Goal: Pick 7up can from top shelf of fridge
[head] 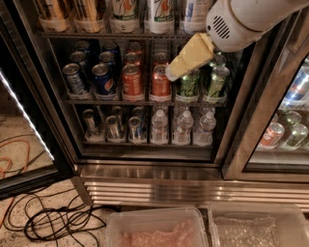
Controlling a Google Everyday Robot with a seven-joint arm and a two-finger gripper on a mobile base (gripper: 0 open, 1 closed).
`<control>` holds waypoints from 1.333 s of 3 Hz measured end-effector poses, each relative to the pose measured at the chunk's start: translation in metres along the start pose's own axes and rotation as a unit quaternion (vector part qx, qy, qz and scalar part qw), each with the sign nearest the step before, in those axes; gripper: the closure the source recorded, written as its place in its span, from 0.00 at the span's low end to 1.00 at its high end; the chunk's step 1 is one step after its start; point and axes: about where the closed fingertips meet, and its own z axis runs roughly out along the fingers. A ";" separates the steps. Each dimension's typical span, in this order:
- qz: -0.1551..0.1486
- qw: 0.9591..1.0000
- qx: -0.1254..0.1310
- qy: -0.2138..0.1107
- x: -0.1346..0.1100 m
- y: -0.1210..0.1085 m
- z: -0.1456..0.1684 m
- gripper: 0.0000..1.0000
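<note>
Two 7up cans (124, 13) are standing side by side on the top shelf (96, 34) of the fridge (145, 176), their tops cut by the upper edge. One tool (172, 72) is hanging below that shelf, just before the green cans (217, 82); its opening cannot be told.

open fridge (145, 174) front, end effector (173, 72) before middle-rack green cans (217, 83)

cream-yellow pincer (173, 72) before green cans (189, 89) — white 7up can (159, 14) above, green lettering, orange-red spot
</note>
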 end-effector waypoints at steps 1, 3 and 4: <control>0.016 1.000 0.001 -0.022 -0.012 0.008 0.014 0.00; 0.087 0.993 0.044 -0.062 -0.066 0.005 0.040 0.00; 0.109 0.988 0.067 -0.085 -0.085 0.000 0.035 0.02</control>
